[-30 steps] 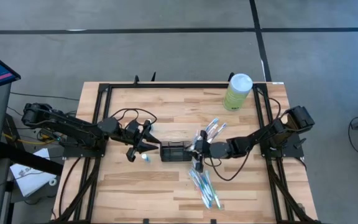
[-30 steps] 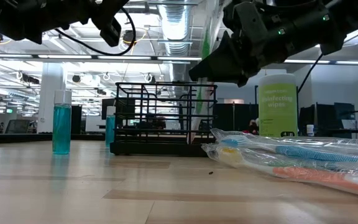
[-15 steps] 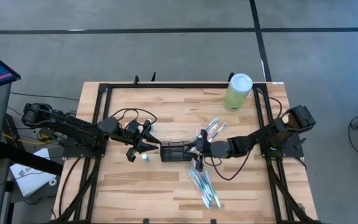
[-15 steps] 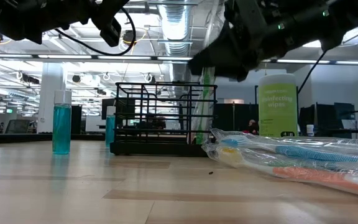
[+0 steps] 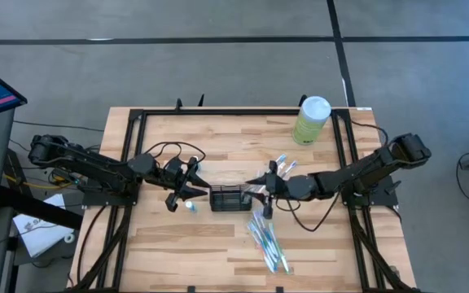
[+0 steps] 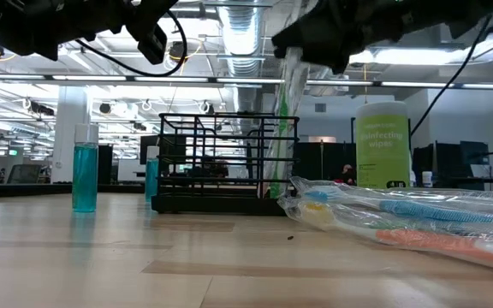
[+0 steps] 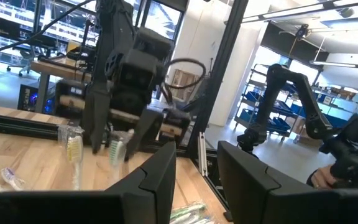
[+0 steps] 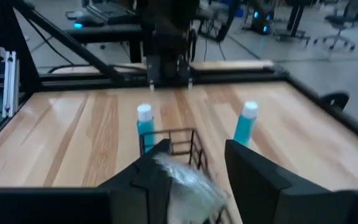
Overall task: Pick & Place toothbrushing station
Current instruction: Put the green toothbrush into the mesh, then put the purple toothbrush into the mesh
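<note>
Between the parted fingers of the right gripper (image 8: 191, 177), a plastic-wrapped toothbrush (image 8: 188, 180) over the wire-mesh holder (image 5: 228, 198) is revealed by the wrist view and the low view; the left gripper (image 5: 187, 185) is seen apart too.

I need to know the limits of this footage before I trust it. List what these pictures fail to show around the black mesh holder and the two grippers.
- Mesh holder: its compartments, in the high view too small, in the right wrist view partly covered by the wrapped toothbrush.
- Right gripper: a dark mass in the low view.
- Left gripper: too small in the high view to see in fine detail.
- Teal bottles: labels unreadable.
</note>
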Robot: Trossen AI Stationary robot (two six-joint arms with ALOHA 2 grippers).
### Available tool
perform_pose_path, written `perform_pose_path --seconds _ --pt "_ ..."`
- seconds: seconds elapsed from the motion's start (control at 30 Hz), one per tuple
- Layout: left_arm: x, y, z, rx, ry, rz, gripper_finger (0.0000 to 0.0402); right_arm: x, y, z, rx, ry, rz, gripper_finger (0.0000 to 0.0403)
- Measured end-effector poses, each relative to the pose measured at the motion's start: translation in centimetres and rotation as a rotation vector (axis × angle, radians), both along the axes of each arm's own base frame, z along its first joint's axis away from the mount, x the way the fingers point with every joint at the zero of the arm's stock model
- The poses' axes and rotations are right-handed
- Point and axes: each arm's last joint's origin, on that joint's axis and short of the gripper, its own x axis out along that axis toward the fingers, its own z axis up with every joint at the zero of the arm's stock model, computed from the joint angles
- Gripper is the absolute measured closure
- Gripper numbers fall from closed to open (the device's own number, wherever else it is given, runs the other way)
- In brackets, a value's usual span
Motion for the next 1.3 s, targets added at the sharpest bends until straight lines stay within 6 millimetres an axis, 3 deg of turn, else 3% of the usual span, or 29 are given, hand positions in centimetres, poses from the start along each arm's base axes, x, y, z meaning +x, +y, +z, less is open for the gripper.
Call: perform_pose_path --seconds 0.27,0.47,0.7,1.3 --pt "0.0 0.0 0.0 0.000 0.000 0.000 0.0289 -2.1 -1.1 3.8 -0.064 -0.080 -0.027 0.0274" --pt "0.0 0.0 0.0 0.000 0.000 0.000 0.0289 -4.0 -2.4 5.0 -0.048 -0.030 -0.096 0.0286" --pt "0.0 0.0 0.0 0.000 0.000 0.000 0.0289 -5.3 -4.1 4.7 -0.026 0.080 -0.168 0.0294" --pt "0.0 0.0 0.0 0.007 -0.002 0.001 0.0289 -5.7 -6.8 2.9 -0.027 0.266 -0.285 0.0295"
